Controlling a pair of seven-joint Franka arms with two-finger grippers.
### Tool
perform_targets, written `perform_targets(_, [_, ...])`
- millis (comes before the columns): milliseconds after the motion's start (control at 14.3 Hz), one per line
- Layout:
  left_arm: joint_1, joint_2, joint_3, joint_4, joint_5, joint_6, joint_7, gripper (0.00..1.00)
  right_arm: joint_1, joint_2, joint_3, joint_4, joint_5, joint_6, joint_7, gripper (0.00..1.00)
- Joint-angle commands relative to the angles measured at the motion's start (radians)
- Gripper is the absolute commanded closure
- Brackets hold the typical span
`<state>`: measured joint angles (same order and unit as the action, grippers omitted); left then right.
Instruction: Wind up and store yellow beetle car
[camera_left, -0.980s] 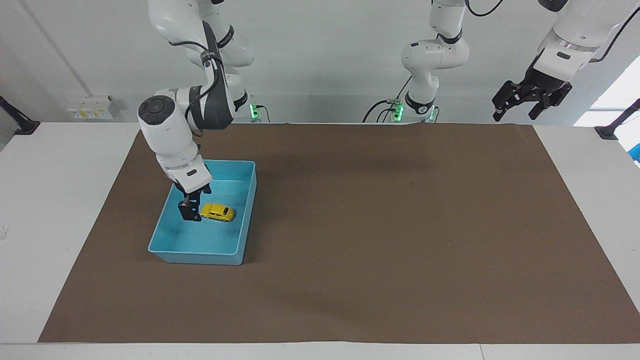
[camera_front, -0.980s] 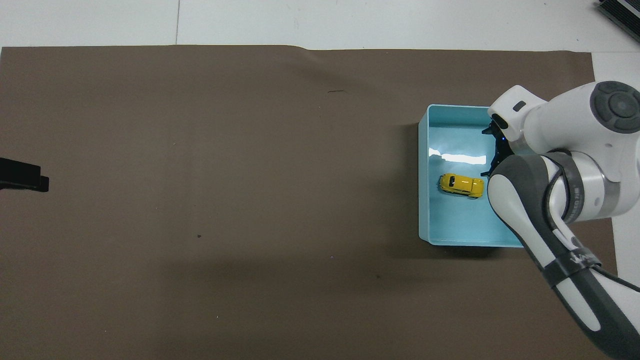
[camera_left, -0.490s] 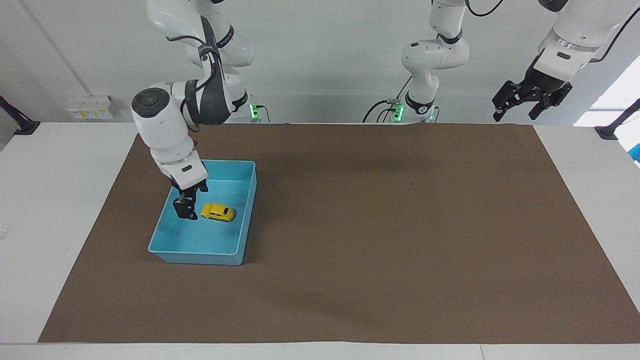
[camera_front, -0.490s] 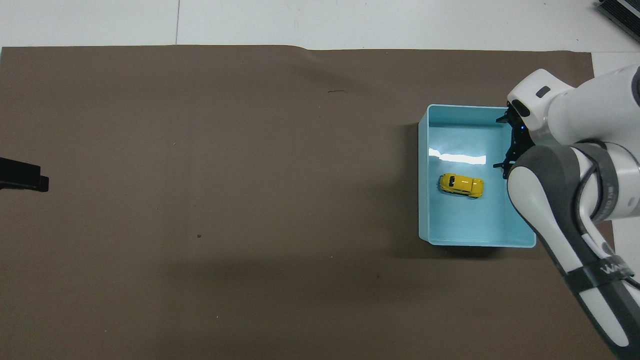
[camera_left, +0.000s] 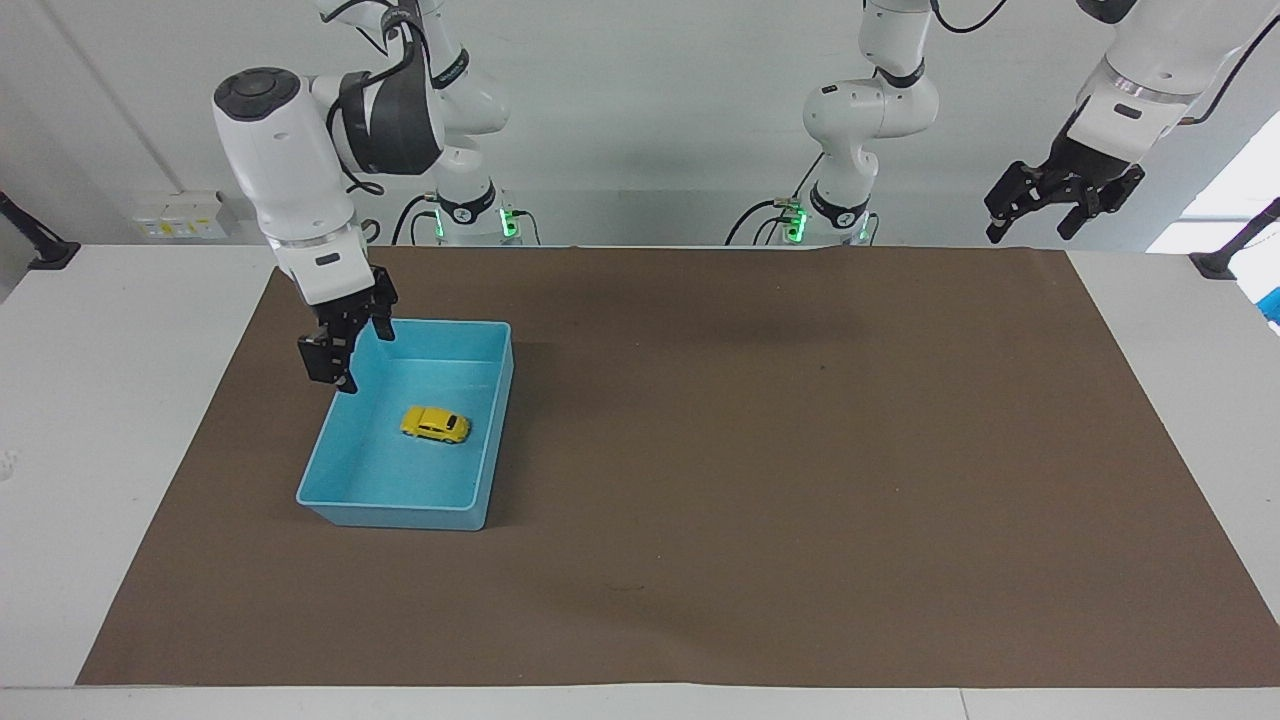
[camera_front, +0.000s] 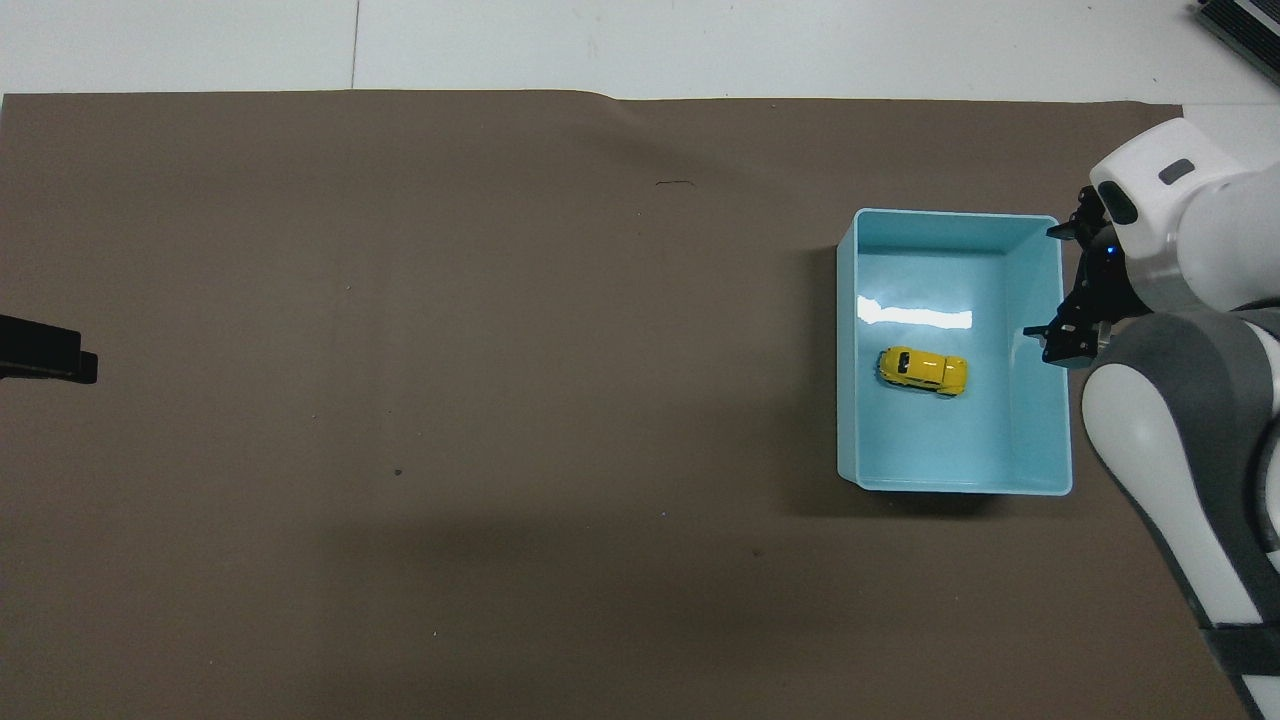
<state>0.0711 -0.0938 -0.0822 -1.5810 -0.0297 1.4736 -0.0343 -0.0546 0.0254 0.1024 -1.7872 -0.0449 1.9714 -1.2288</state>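
Inside the light blue bin (camera_left: 485, 430) sits the yellow beetle car (camera_left: 435, 424), the right pincer (camera_left: 340, 352) spread empty above its rim, the left pincer (camera_left: 1060, 197) waiting spread wide.

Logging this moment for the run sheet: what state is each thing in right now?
yellow beetle car: on its wheels inside the bin, untouched.
light blue bin: open-topped, on the brown mat.
right gripper: open, empty, raised over the bin's rim.
left gripper: open, empty, waiting aloft at its own end.
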Motion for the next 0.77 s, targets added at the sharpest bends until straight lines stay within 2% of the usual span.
perform_targets(0, [0.016,-0.004,-0.008,0.012,-0.015,-0.022,0.011,0.00,0.032,-0.039,-0.041,-0.006,0.019,-0.032,0.073,0.00])
perform_targets(350, [0.016,-0.004,-0.008,0.012,-0.013,-0.022,0.011,0.00,0.081,-0.048,-0.056,0.045,0.019,-0.094,0.308,0.00])
perform_targets(700, [0.016,-0.004,-0.008,0.012,-0.013,-0.022,0.011,0.00,0.084,-0.047,-0.058,0.058,0.029,-0.101,0.780,0.00])
